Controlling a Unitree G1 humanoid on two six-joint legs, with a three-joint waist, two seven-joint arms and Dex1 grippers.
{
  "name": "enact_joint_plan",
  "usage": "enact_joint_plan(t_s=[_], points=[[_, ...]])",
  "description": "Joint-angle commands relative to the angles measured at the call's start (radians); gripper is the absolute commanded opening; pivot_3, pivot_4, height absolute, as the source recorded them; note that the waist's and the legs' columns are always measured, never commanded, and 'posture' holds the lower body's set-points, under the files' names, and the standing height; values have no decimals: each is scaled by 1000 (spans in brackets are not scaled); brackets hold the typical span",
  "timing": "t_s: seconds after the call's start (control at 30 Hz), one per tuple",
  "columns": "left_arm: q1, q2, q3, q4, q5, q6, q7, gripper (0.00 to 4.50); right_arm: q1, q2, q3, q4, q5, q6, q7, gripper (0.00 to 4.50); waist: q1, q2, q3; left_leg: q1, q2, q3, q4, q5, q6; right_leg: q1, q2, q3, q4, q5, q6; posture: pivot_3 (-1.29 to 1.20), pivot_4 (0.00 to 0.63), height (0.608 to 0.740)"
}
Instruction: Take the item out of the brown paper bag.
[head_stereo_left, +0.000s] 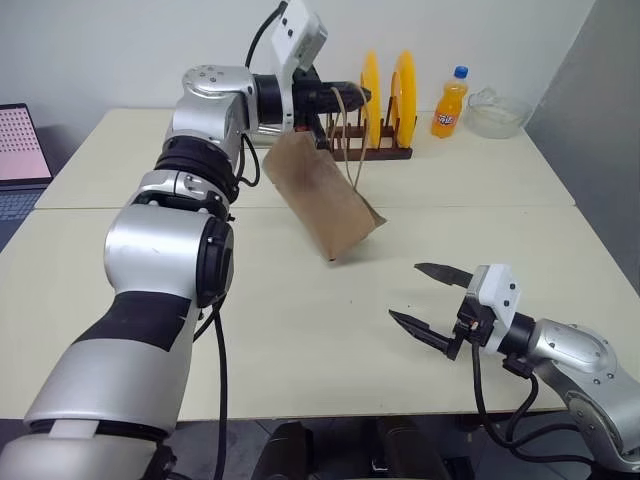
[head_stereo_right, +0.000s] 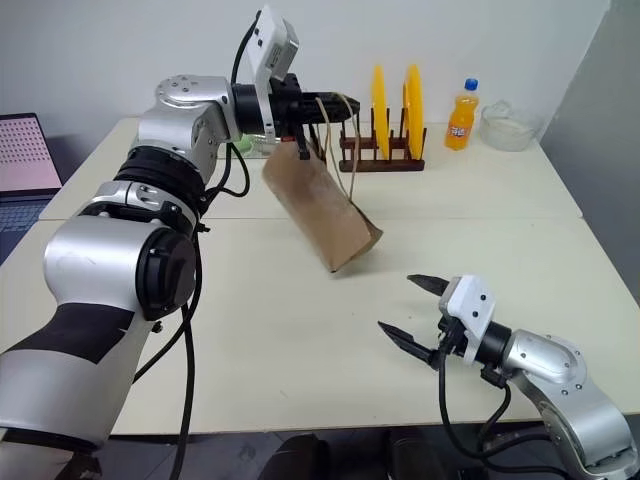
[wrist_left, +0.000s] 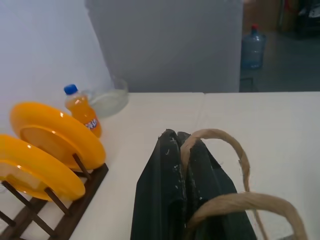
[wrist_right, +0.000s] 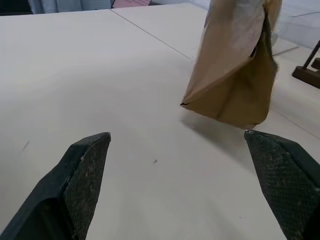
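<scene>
Your left tool (head_stereo_left: 345, 97) is clamped on one of two cord handles (wrist_left: 220, 137), one paper bag (head_stereo_left: 320, 195) hanging tilted above the bench (head_stereo_left: 300, 340). Right tool (head_stereo_left: 432, 303) gapes wide, empty, near the bag. Two yellow plates (head_stereo_left: 387, 88) racked, one orange soda bottle (head_stereo_left: 450, 103). Can't see any cola bottle.

Two cream-white tables (head_stereo_left: 300, 340) stand pushed together, a thin seam between them running across the middle. On the far table a dark wooden rack (head_stereo_left: 375, 152) holding two upright yellow plates (head_stereo_left: 403, 88) stands near the back edge, with an orange soda bottle (head_stereo_left: 450, 104) just beside it and a clear glass bowl (head_stereo_left: 497, 113) toward the corner. A laptop (head_stereo_left: 18, 160) shows at the left edge, though whether it rests on the tabletop cannot be told.
</scene>
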Motion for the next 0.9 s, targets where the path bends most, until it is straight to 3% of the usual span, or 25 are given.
enact_joint_plan(t_s=[0.03, 0.3, 0.9], points=[[-58, -6, 25, -10, 11, -30, 44, 14, -4, -11, -37, -41, 5, -1, -10, 4500, 0, 0, 0, 0, 0, 0, 0, 0, 0, 0, 0, 0, 0, 0, 0, 0, 150, 740], [-39, -32, 9, -3, 66, -44, 107, 14, -18, -14, -34, -32, 0, -4, -18, 4500, -2, 0, 0, 0, 0, 0, 0, 0, 0, 0, 0, 0, 0, 0, 0, 0, 150, 740], [30, -11, -19, -18, 136, -21, 44, 14, -53, -5, -44, -18, -11, 50, -96, 4500, -1, 0, 0, 0, 0, 0, 0, 0, 0, 0, 0, 0, 1, 0, 0, 0, 150, 740]])
